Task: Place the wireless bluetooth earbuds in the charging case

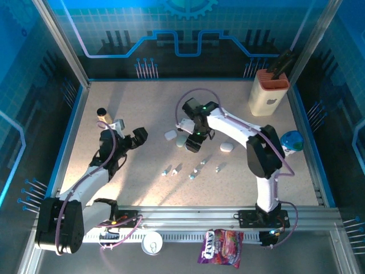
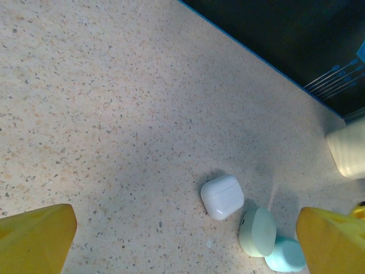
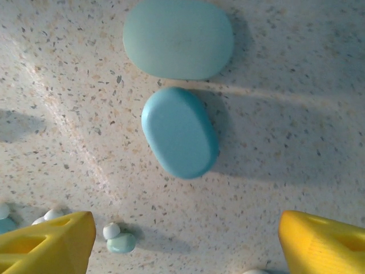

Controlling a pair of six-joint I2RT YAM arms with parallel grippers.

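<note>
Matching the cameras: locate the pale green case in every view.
Top external: pale green case mid-table, just right of the white case.
Left wrist: same case low, right of centre.
Right wrist: case at top centre.
Shared landmark: the blue case beside it.

A robot test cell in a lab: blue circuit-print panels point(image 1: 114, 28) enclose a speckled counter point(image 1: 142, 103); the left arm point(image 1: 91, 180) and right arm point(image 1: 239, 128) are bolted to an aluminium rail point(image 1: 188, 216) at the frame's bottom.

Earbuds point(image 1: 197, 169) in a row mid-table point(image 1: 239, 188); charging cases point(image 1: 170, 135) just behind 'em; knife block point(image 1: 269, 91) far back, R corner.
</note>
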